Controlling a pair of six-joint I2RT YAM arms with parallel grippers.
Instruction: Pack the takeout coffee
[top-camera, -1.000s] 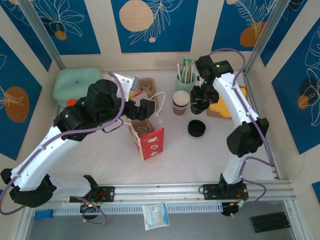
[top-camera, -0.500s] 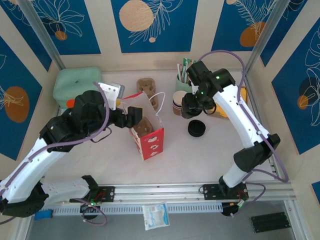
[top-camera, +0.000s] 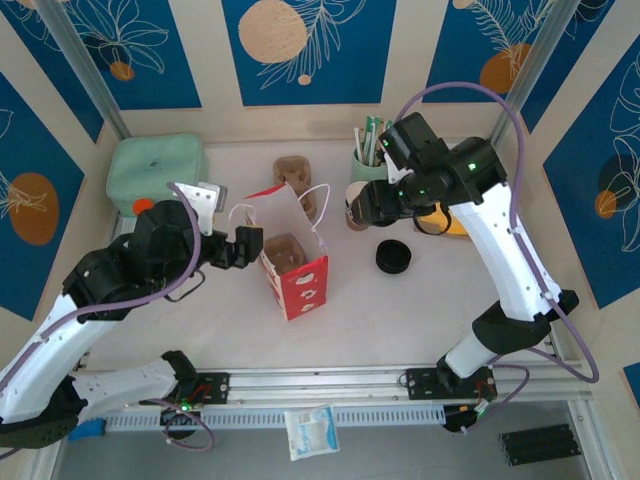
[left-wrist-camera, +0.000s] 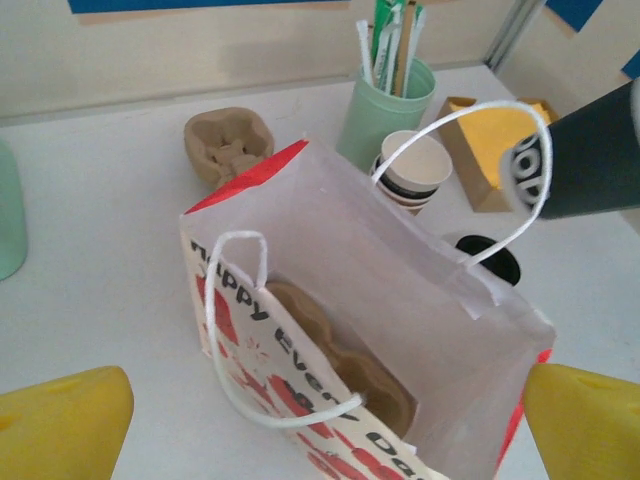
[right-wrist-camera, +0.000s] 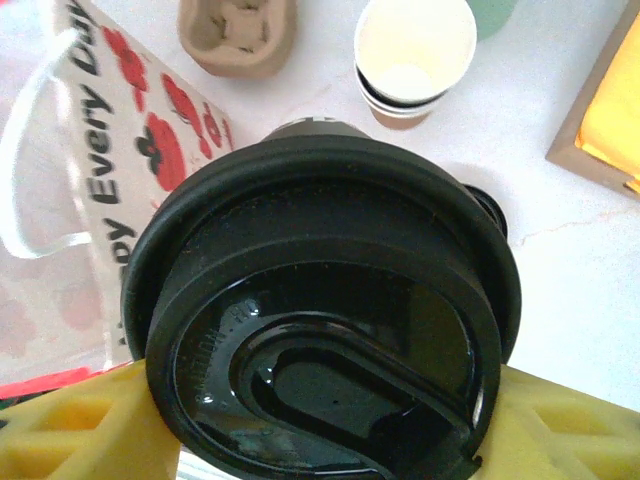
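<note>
Pointing lid-up, takeout coffee (right-wrist-camera: 322, 335) hangs upright in right hand (right-wrist-camera: 320, 432).

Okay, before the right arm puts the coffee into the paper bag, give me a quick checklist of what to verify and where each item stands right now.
1. Grip: right gripper clamps the takeout coffee from both sides. Ok.
2. Black lid seated flush all round. Ok.
3. Paper bag upright, mouth open. Ok.
4. Coffee above the bag mouth: top view puts it off to the bag's right, by the cup stack. Not ok.
5. Room inside: a cardboard carrier sits in the bag; whether a pocket is free, cannot tell.
6. Bag steadied: left gripper is open beside it, not gripping. Not ok.
</note>
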